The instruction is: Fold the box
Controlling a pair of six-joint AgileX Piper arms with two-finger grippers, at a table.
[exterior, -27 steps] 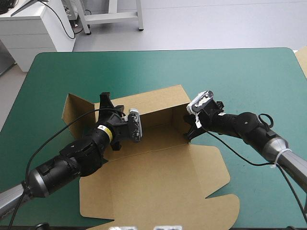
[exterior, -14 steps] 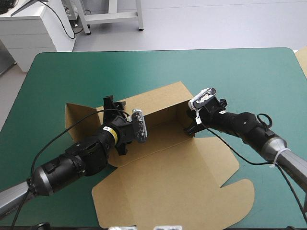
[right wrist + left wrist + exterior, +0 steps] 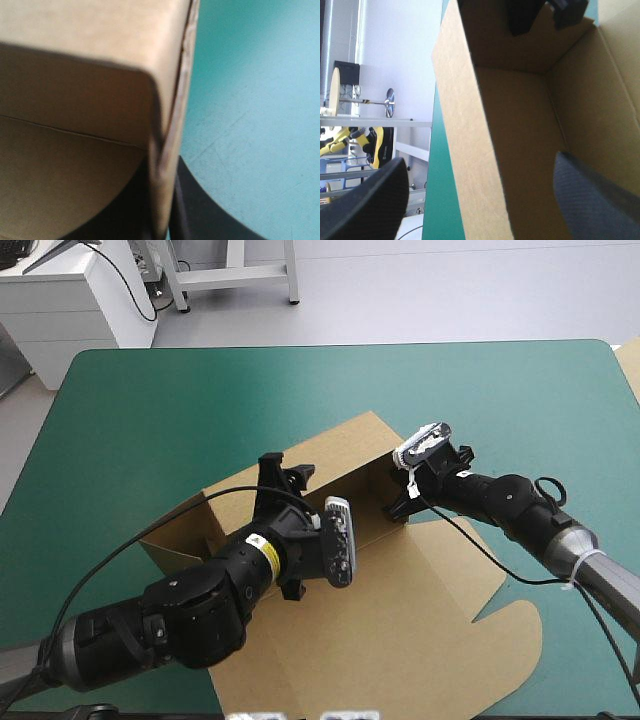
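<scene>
Looking down on the teal-green worktop (image 3: 150, 390), with pale floor (image 3: 400, 290) beyond its far edge. Finding the brown box (image 3: 400, 610) near the middle, its back wall and both end walls standing and the big lid panel lying flat toward the near edge. Judging the fold as roughly halfway: walls raised, tucking and the front side probably remaining. Seeing the left end effector (image 3: 283, 472) reaching to the back wall and the right end effector (image 3: 398, 510) sitting at the box's right far corner.

Looking along the left wrist: noting the left end effector (image 3: 480, 195) spread wide and gripping nothing, one finger outside the back wall over the teal-green cover, the other inside the box (image 3: 520, 125).

Looking along the right wrist: noting the right end effector (image 3: 162, 220) pinching the box (image 3: 75, 100) by its end wall between nearly closed fingers, with the worktop (image 3: 250, 100) lying just beside.
</scene>
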